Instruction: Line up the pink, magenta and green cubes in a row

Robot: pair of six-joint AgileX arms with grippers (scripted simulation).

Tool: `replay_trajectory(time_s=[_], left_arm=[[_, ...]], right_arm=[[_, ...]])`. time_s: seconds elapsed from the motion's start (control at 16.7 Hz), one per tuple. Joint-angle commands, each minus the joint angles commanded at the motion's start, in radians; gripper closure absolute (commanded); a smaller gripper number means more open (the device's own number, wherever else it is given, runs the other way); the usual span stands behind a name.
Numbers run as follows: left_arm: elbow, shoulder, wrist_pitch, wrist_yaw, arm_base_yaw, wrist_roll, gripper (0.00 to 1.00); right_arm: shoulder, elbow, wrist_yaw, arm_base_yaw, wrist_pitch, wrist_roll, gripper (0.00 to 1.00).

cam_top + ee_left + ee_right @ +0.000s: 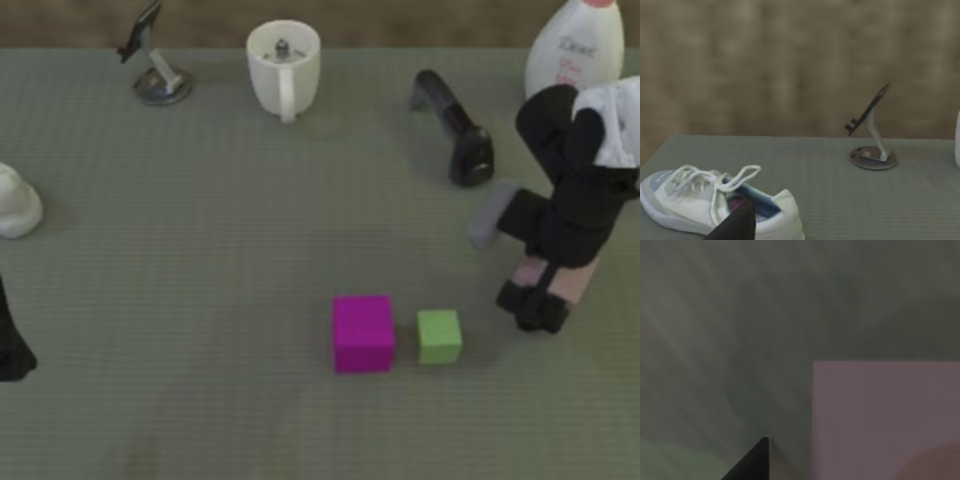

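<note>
The pink cube (885, 420) fills much of the right wrist view, very close to the lens, and one dark fingertip (752, 462) is seen beside it. In the top view, the pink cube (560, 280) is found at the right side of the tabletop (200, 380), mostly covered by the right arm. The right end effector (535, 305) is open at it, with a gap between the visible fingertip and the cube.

To the left of it, the green cube (439, 336) is placed flat on the tabletop, a little apart from the end effector. Just beside the green cube, further left, the magenta cube (362, 333) is set, with a narrow gap between them. Both are seated squarely, with their edges nearly parallel to the tabletop edges. Three cubes are counted, one of each colour.

Along the far edge, one phone stand (152, 62), one white mug (284, 66), one black handheld device (455, 125) and one white bottle (576, 45) are seen. A white shoe (715, 207) is placed at the left edge.

The left arm is parked at the left edge; whether its end effector (12, 350) is released or clenched cannot be told.
</note>
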Motion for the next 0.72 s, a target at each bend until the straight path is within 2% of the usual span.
replay_trajectory(time_s=[0.48, 0.72], left_arm=[[0.000, 0.000, 0.000, 0.000, 0.000, 0.000, 0.00], [0.000, 0.000, 0.000, 0.000, 0.000, 0.000, 0.00]], right_arm=[[0.000, 0.000, 0.000, 0.000, 0.000, 0.000, 0.98], [0.000, 0.000, 0.000, 0.000, 0.000, 0.000, 1.00]])
